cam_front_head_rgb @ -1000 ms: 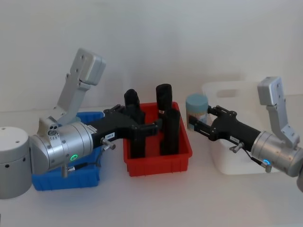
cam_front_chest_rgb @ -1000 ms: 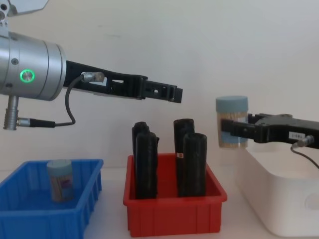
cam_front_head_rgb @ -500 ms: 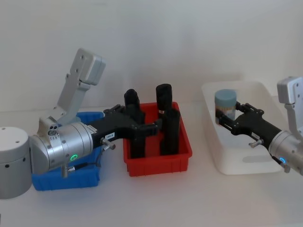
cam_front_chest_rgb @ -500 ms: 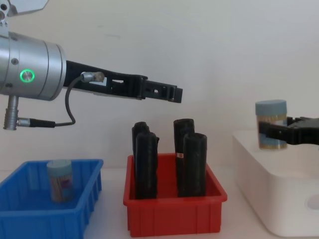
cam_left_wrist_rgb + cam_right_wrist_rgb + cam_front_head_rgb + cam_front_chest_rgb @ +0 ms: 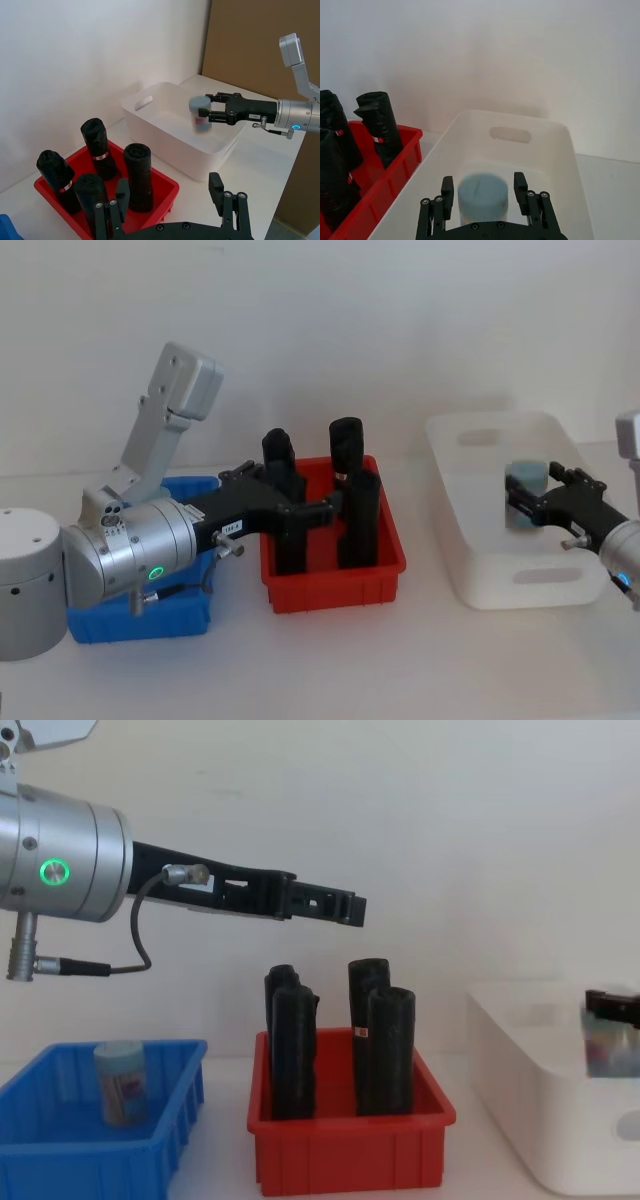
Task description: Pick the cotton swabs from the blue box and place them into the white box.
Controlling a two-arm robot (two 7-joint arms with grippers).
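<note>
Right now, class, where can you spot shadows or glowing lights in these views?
Chest view: a green ring light glows on the parked left arm, its left gripper open. Right wrist view: a soft shadow darkens the wall behind the white box, where the right gripper is releasing the cotton swabs.

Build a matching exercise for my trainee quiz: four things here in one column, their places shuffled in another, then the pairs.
1. right jar
2. left jar
3. black cylinders
4. left gripper

A. in the blue box
B. over the red bin
C. down in the white box, between the right gripper's opening jaws
D. standing in the red bin

Pairs: 1-C, 2-A, 3-D, 4-B.
</note>
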